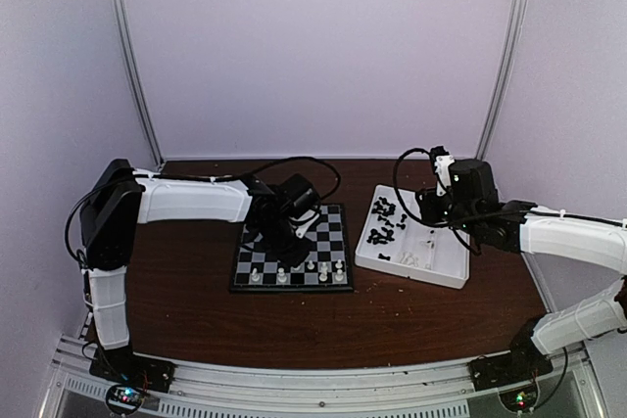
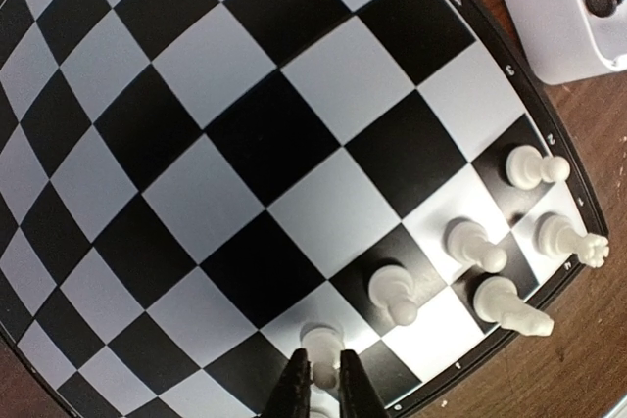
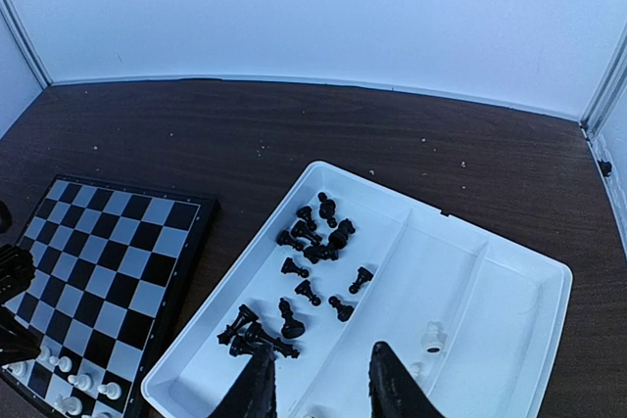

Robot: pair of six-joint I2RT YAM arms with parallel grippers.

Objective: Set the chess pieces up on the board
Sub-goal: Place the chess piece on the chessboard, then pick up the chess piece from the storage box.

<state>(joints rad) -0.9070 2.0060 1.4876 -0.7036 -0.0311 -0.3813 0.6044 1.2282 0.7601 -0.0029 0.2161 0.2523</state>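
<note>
**Dark wood tabletop, pale walls: a pawn pinched at the board's near edge**

The tabletop [image 1: 196, 310] sits inside plain pale walls [image 1: 313, 46], with your two arms reaching in from the near edge.

Your left end effector [image 2: 324, 391] is clenched on a white pawn [image 2: 318, 340]. Its fingertips squeeze the pawn from both sides. The pawn stands on a square in the second row from the near edge of the board [image 1: 333, 232]. Five more white pieces [image 2: 475, 242] stand just beside it in the two rows along that edge, towards the right corner. Apart from another white piece partly showing behind the fingers, the other squares you can see in the left wrist view are bare. The board lies flat, left of centre on the tabletop.

Your right end effector [image 3: 323, 394] is released. Its fingers stand apart with nothing between them, and it hangs over the near part of the white divided tray [image 3: 549, 310]. The black pieces [image 3: 313, 242] lie loosely heaped in the tray's left compartment. Several small white pieces lie in what looks like the middle compartment. The tray sits right of the board, near it but apart.
</note>
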